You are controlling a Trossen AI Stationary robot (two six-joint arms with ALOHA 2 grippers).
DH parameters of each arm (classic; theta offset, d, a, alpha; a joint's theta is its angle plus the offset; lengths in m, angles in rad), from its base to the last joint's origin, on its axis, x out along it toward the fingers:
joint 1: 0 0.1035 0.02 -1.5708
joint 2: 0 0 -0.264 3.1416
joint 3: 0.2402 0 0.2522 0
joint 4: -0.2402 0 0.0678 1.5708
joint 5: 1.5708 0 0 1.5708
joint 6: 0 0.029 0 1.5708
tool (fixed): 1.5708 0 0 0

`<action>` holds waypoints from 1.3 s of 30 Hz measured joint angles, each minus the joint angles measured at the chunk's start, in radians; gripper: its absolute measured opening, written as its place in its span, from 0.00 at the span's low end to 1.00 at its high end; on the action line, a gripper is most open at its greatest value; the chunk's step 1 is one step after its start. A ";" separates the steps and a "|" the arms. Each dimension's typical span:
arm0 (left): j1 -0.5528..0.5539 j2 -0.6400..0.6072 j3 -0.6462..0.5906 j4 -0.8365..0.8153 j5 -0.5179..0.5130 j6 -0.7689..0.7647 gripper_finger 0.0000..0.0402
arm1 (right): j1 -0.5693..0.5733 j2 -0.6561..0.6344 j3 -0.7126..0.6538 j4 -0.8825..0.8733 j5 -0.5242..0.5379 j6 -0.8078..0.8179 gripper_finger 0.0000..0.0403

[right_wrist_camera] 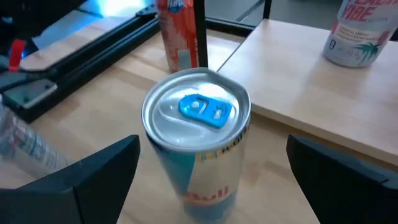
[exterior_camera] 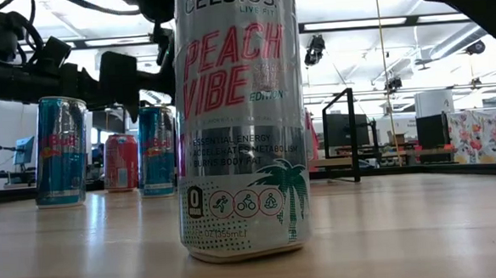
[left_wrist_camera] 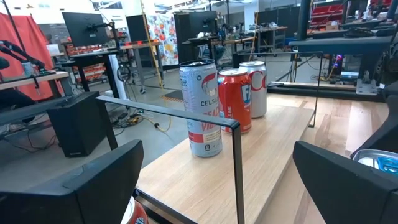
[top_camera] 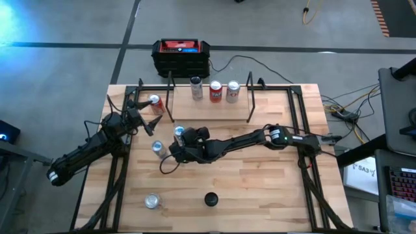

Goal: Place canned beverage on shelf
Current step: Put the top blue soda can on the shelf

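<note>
A blue-and-silver can [right_wrist_camera: 196, 143] with a blue tab stands upright on the tabletop, just in front of the shelf's left end [top_camera: 179, 132]. My right gripper [right_wrist_camera: 211, 186] is open, one finger on either side of this can and above its shoulder, clear of it [top_camera: 181, 138]. The shelf [top_camera: 211, 107], a light-wood plank with thin black rod uprights, carries three upright cans [left_wrist_camera: 221, 99] at its far edge. My left gripper [top_camera: 144, 112] waits open at the table's left, beside a red can [top_camera: 155, 103].
Another blue-and-silver can [top_camera: 158, 148] stands just left of my right gripper. A silver-topped can [top_camera: 152, 200] and a black-topped Celsius can [top_camera: 210, 198] sit near the front edge. A black-and-red box [top_camera: 181, 55] lies beyond the table's far edge.
</note>
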 joint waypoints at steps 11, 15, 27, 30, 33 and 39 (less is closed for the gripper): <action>0.000 0.000 0.000 0.000 0.000 0.000 0.99 | -0.006 0.000 0.001 0.043 0.035 0.002 0.97; 0.000 0.000 0.000 0.000 0.000 0.000 0.99 | -0.015 0.007 0.002 0.049 0.058 0.001 0.97; 0.000 0.000 0.000 0.000 0.000 0.000 0.99 | -0.035 0.013 0.002 0.083 0.055 -0.049 0.97; 0.000 0.000 0.000 0.000 0.000 0.000 0.99 | -0.040 0.020 0.001 0.098 0.059 -0.058 0.97; 0.000 0.000 0.000 0.000 0.000 0.000 0.99 | -0.045 0.032 0.003 0.102 0.058 -0.059 0.97; 0.000 0.000 0.000 0.000 0.000 0.000 0.99 | -0.055 0.056 0.011 0.104 0.078 -0.045 0.96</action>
